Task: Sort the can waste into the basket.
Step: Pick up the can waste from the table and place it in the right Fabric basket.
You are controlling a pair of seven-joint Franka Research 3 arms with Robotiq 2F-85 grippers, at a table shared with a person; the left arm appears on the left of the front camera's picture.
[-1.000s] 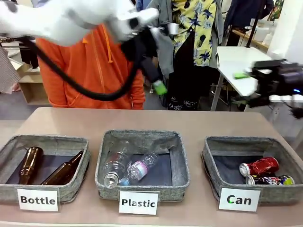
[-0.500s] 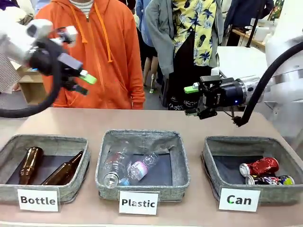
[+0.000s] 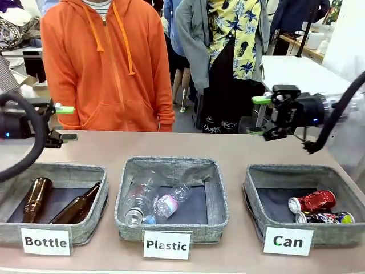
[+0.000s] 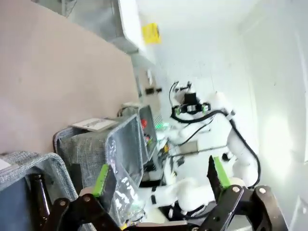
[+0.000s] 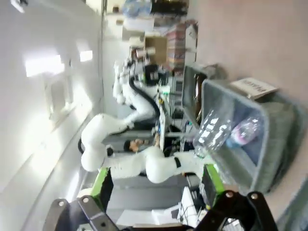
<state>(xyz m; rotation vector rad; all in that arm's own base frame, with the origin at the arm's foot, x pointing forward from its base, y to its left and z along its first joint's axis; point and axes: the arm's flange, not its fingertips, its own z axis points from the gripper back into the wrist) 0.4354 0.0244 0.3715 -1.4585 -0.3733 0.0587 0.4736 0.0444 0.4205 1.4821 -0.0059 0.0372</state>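
both cans lay in the "can" basket (image 3: pixel 262 188) at the counter's (image 3: pixel 234 145) front right corner: red can (image 3: pixel 312 201) behind, dark printed can (image 3: pixel 325 217) just in front, apparently touching. left gripper (image 3: pixel 61 123) hung over the counter's left edge above the "bottle" basket (image 3: pixel 57 171), fingers (image 4: pixel 102 177) spread wide, holding nothing. right gripper (image 3: pixel 261 116) hung over the far right part of the counter, fingers (image 5: pixel 210 182) likewise wide apart and empty. "plastic" basket (image 3: pixel 217 194) sat at front centre.
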